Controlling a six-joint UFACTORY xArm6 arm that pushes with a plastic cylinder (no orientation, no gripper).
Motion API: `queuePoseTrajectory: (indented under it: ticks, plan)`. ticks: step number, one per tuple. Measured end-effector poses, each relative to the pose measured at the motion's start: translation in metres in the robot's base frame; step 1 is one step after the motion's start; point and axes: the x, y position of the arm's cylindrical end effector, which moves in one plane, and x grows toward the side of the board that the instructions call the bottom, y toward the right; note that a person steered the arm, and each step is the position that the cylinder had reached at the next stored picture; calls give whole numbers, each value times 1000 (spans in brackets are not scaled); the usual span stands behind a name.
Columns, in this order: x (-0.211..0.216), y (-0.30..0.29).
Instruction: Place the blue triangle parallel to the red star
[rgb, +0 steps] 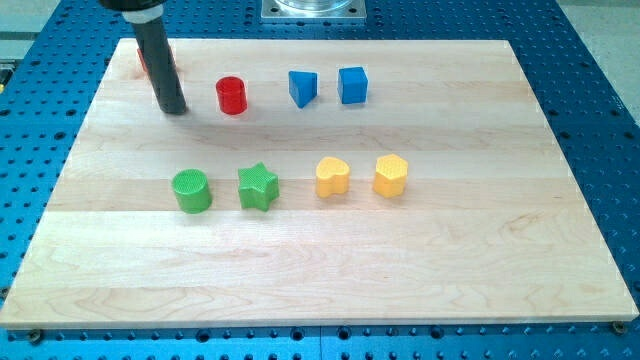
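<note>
The blue triangle (302, 88) lies near the view's top, just left of a blue cube (352, 85). The red star (143, 62) is at the top left, mostly hidden behind the dark rod, with only a red sliver showing. My tip (174, 109) rests on the board just below and right of the red star, left of a red cylinder (231, 96). The tip is well to the left of the blue triangle and touches no block that I can see.
A green cylinder (191, 191), a green star (258, 187), a yellow heart (332, 177) and a yellow hexagon (391, 176) stand in a row across the middle of the wooden board (320, 280). A blue perforated table surrounds the board.
</note>
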Motion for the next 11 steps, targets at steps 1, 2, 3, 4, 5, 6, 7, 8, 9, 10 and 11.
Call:
queuePoseTrajectory:
  ticks: [1, 2, 3, 4, 5, 6, 7, 8, 9, 10, 11]
  plan:
    - [30, 13]
    - [33, 62]
    - [22, 95]
    - [18, 99]
    - [-4, 109]
    - [-4, 124]
    - [-8, 124]
    - [11, 137]
    - [7, 172]
    - [-30, 175]
    - [-73, 159]
